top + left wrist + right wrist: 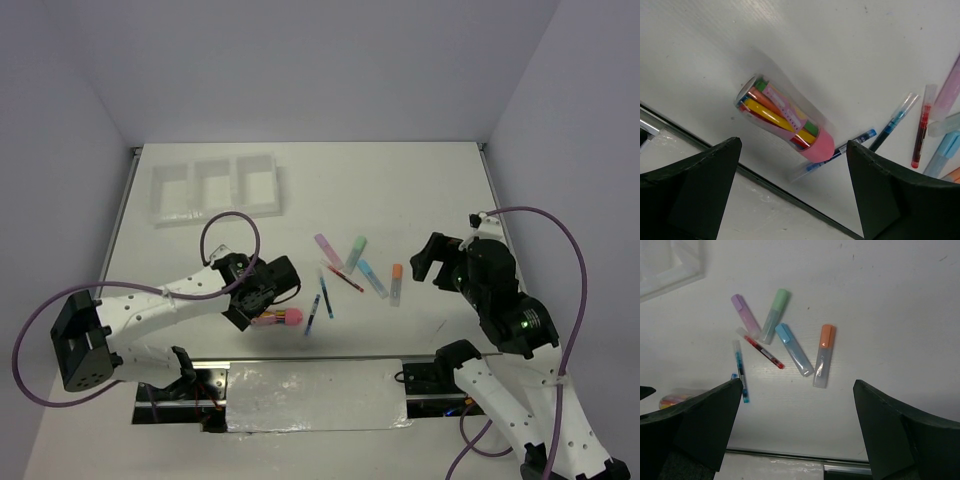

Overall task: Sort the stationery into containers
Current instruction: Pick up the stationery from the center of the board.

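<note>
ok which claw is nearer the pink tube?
Left. The left claw hangs open just beside the pink tube, framing it in its wrist view. The right claw sits well away, beyond the highlighters.

The flat white table [420,190] carries a row of three joined translucent white plastic bins [215,188] at 11 o'clock. Just off centre toward 4 o'clock lie a lilac highlighter [328,248], a green highlighter [356,253], a blue highlighter [372,278] and an orange-capped white highlighter [396,284]. A thin red pen [344,279] lies by the lilac one. At 6 o'clock are a thin blue pen [892,125] and a darker blue pen [856,140]. A stubby clear tube with a pink cap [280,318] is at 7 o'clock.
</note>
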Robot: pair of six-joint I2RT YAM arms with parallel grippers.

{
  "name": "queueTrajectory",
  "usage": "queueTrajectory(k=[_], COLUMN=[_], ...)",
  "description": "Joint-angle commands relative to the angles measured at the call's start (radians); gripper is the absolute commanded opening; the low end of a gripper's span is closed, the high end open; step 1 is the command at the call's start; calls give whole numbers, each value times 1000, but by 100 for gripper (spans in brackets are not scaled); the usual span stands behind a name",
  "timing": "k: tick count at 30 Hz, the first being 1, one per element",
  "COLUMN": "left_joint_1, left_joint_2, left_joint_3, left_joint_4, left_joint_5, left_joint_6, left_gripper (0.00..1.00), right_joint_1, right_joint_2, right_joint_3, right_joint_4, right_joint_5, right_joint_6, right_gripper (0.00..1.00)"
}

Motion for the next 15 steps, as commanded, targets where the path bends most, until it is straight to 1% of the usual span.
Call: queueTrajectory(k=[1, 11, 15], left_joint_1=[-9, -5, 8], left_joint_2=[11, 84, 130], left_joint_3=[-12, -15, -39], left_joint_4=[-17, -3, 64], left_joint_5=[1, -54, -50], left_joint_6=[-109, -165, -137], left_gripper=[100, 99, 99], right_joint_1=[6, 6, 6], right_joint_2=[-5, -15, -18], right_joint_3=[-15, -22, -25], right_joint_4=[49, 58, 63], right_joint_5=[-24, -53, -63], right_joint_6=[-17, -27, -24], right_gripper=[100, 100, 100])
